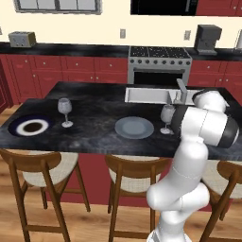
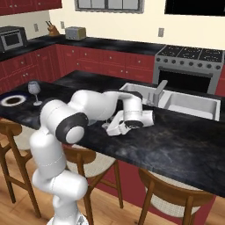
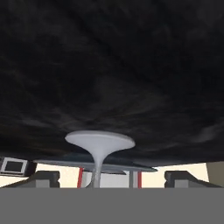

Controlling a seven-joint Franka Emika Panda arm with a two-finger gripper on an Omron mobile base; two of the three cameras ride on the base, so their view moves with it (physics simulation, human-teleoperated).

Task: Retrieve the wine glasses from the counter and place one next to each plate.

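Nowhere legible writing; hand (image 3: 111,181) open around glass (image 3: 99,151).

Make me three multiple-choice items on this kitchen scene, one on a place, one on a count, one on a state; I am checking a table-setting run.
1. Where does the second wine glass stand?
A. in the sink
B. on the worktop just right of the grey plate
C. on a stool

2. How many plates lie on the island worktop?
A. one
B. two
C. four

3. How does the tool stand?
A. shut on the stem
B. open, a fingertip either side of the stem
C. shut on a plate

Answers
1: B, the left base view shows it upright beside the grey plate.
2: B, the grey plate and the blue-rimmed plate, which has the first wine glass beside it.
3: B, in the hand view the fingertips stand far apart, clear of the thin stem.
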